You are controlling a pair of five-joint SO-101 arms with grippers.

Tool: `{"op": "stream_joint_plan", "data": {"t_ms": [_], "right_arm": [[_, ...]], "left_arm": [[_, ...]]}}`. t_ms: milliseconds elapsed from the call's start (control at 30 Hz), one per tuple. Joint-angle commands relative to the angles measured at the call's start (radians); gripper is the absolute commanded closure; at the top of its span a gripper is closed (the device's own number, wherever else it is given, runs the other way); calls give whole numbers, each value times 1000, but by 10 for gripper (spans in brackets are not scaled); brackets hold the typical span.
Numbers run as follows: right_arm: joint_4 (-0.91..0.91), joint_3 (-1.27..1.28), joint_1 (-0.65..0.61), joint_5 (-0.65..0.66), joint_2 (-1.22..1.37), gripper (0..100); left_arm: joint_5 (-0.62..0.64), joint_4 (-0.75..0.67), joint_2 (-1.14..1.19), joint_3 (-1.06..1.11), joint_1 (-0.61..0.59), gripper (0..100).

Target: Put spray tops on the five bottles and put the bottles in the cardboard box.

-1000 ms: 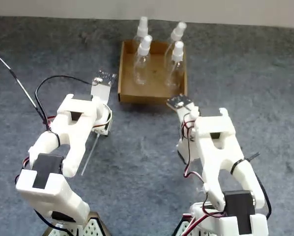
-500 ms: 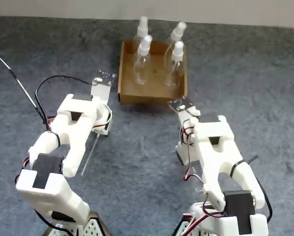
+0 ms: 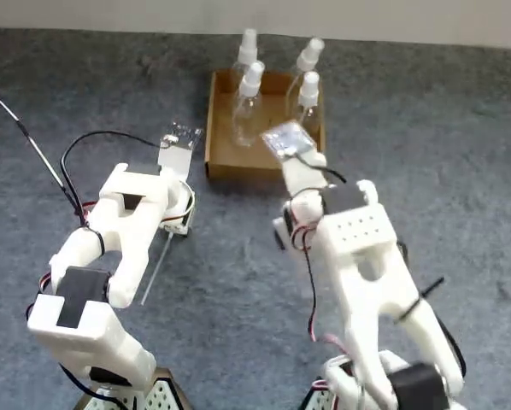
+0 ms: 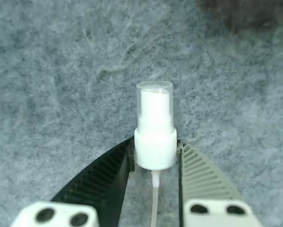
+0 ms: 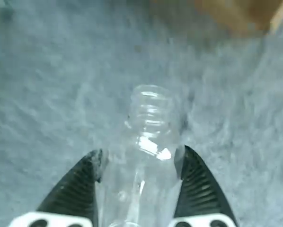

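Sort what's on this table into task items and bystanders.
Job in hand:
spray top, in the left gripper
uncapped bottle, in the right gripper
four capped bottles, in the cardboard box

Lying about:
thin black-tipped rod, on the grey carpet

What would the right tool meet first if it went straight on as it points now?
Probably the near wall of the cardboard box, after bare carpet. The right tool, holding the uncapped bottle, points toward it. The box sits slightly off the line, so this is uncertain.
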Motion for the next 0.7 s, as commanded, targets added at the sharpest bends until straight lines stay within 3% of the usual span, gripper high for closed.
{"op": "stream_joint_plan", "data": {"t_ms": [0, 200, 500, 667], "right_arm": [[-90, 18, -85, -44, -193, 995], [-341, 274, -154, -69, -364, 995], [-357, 372, -179, -68, -352, 995], [-354, 384, -199, -63, -351, 995]], "left_arm": [[6, -43, -25, -10, -10, 935], [14, 35, -217, -28, -73, 937], [9, 178, -662, -58, -77, 937], [6, 193, -751, -5, -81, 937]]}}
